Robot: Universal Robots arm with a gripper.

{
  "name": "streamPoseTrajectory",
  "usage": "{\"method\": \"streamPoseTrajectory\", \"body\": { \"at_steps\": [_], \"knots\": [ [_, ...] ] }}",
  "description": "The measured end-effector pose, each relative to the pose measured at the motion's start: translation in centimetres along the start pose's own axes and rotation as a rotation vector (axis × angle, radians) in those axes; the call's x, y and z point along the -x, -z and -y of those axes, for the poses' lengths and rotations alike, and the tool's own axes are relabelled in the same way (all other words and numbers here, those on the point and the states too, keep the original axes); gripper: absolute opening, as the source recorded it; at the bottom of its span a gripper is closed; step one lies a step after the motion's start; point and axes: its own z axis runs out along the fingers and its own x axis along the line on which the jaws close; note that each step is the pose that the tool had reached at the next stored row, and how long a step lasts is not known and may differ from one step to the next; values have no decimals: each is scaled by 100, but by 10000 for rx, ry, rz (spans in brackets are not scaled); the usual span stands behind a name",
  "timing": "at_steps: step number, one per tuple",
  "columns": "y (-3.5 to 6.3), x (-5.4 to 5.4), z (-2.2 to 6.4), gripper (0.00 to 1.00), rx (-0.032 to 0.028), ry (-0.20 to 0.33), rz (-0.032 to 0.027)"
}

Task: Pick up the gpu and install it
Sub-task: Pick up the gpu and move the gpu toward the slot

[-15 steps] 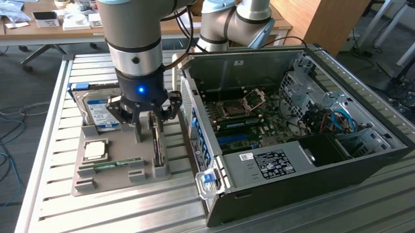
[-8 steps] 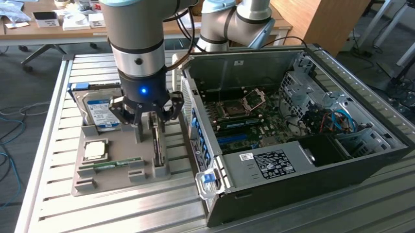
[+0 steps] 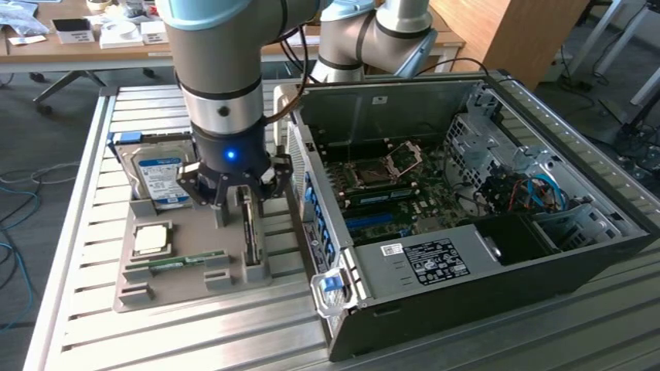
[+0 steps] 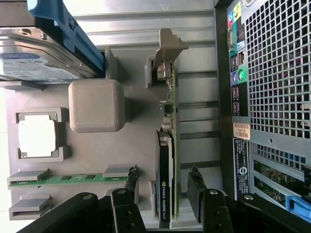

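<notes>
Exterior view: claw left of frame centre, jaws wide, straddling gpu, gripping nothing, not yet touching it. Gpu stands on edge in tray slot, just beside case, on exterior view's left of it.

Risks:
- off-centre squeeze could tilt gpu or jam it in slot
- thin edge may slip from grip
- bracket may snag tray on lift

Look: thin, black cooler face, green board edge, pale metal bracket at one end.

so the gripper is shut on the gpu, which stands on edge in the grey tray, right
Not shut: the wrist view shows the gripper open, its fingers either side of the gpu with gaps. The gpu does stand on edge in the grey tray.
</notes>
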Motion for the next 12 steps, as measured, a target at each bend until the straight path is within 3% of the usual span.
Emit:
{"method": "streamPoseTrajectory", "body": {
  "at_steps": [12],
  "knots": [
    [-205, 0, 9, 53, 1, 0, 1]
  ]
}}
